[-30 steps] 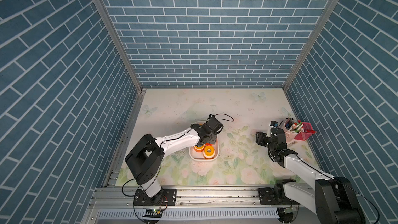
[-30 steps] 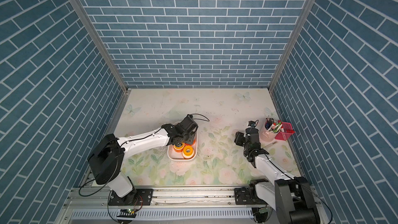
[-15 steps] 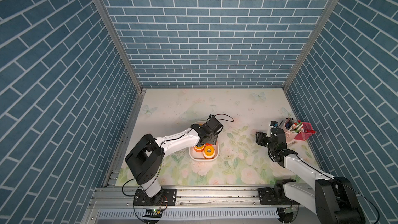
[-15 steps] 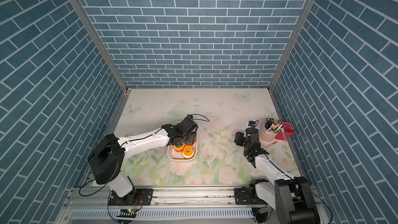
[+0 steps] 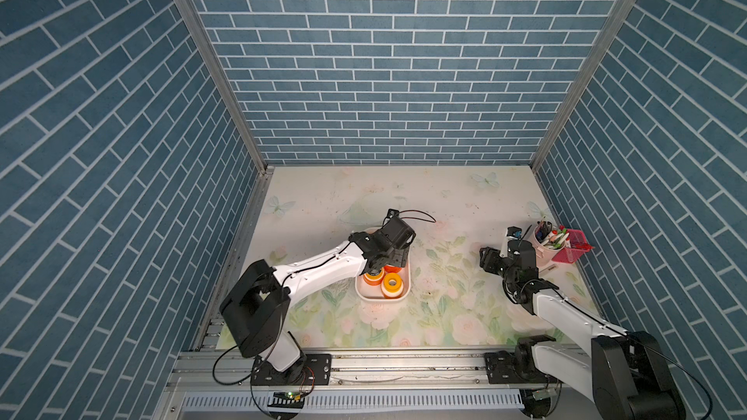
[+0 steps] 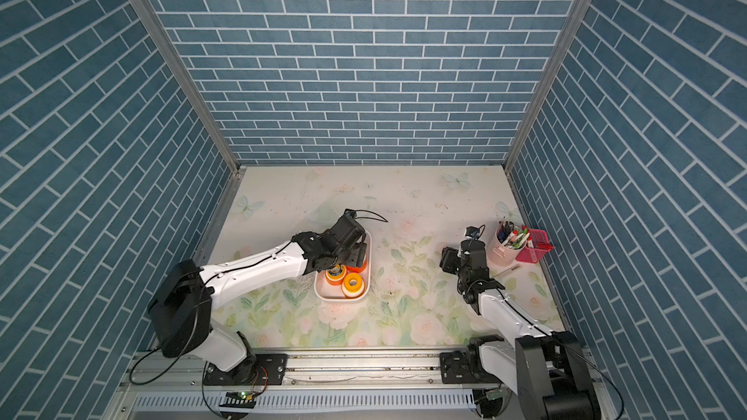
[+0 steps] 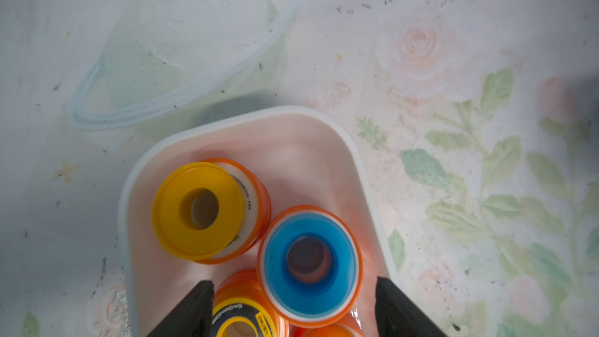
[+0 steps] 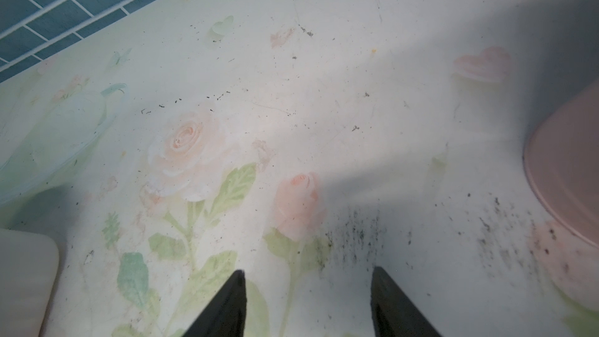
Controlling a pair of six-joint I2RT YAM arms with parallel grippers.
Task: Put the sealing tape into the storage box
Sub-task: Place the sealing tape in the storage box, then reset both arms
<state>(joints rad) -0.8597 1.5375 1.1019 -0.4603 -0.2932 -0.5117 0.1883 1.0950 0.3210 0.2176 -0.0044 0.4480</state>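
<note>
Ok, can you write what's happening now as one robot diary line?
left hand: open, above storage box | tape rolls: inside box | right hand: open, empty

One box (image 7: 291, 137). Orange rolls (image 7: 262, 197): one, only part in view. One yellow roll (image 7: 168, 212), one blue roll (image 7: 275, 254), one yellow-black roll (image 7: 227, 314). One cup (image 5: 543, 253), one pink basket (image 5: 572, 254); pens (image 5: 551, 236) too small to count. Two arms: left arm (image 5: 319, 267), right arm (image 5: 566, 311)

Open mat (image 5: 444, 276) between storage box (image 5: 382, 298) and pen cup (image 5: 543, 251)
</note>
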